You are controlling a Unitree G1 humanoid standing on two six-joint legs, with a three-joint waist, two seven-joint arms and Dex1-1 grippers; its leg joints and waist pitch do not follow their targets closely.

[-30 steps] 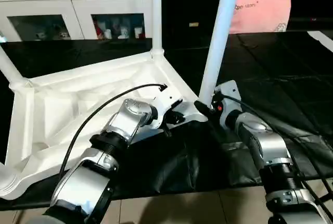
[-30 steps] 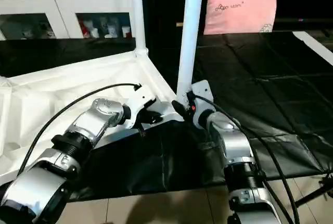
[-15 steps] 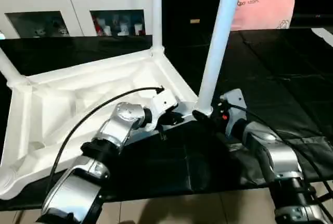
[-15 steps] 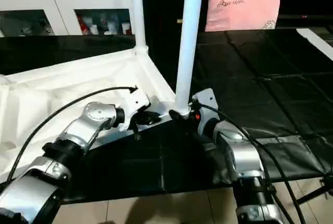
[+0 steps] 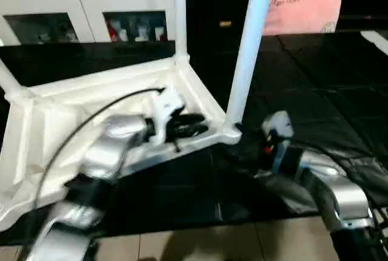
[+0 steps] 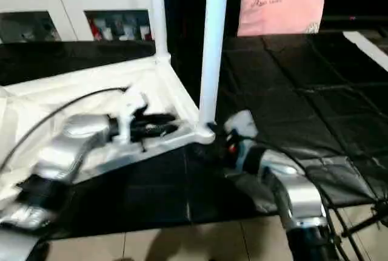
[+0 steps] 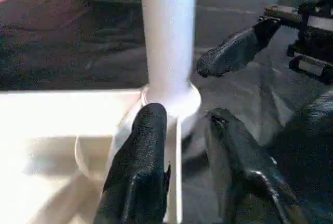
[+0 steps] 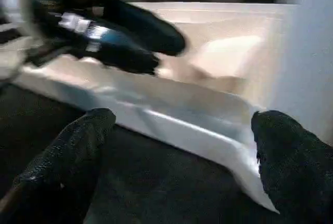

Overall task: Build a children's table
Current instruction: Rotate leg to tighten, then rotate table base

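On the black mat, upside-down tabletop (image 5: 91,109) with legs (image 5: 247,48) up looks light, stiff, slick plastic — grab the ribbed rim near the corner socket; left gripper (image 7: 184,122) part-open straddling the rim, right gripper (image 8: 177,151) wide open, both holding nothing.

Left gripper (image 7: 182,125) fingers slightly parted, right gripper (image 8: 182,146) spread wide — both silver forearms extended forward.

white tabletop (image 5: 91,100) upside down, legs (image 5: 248,48) upright
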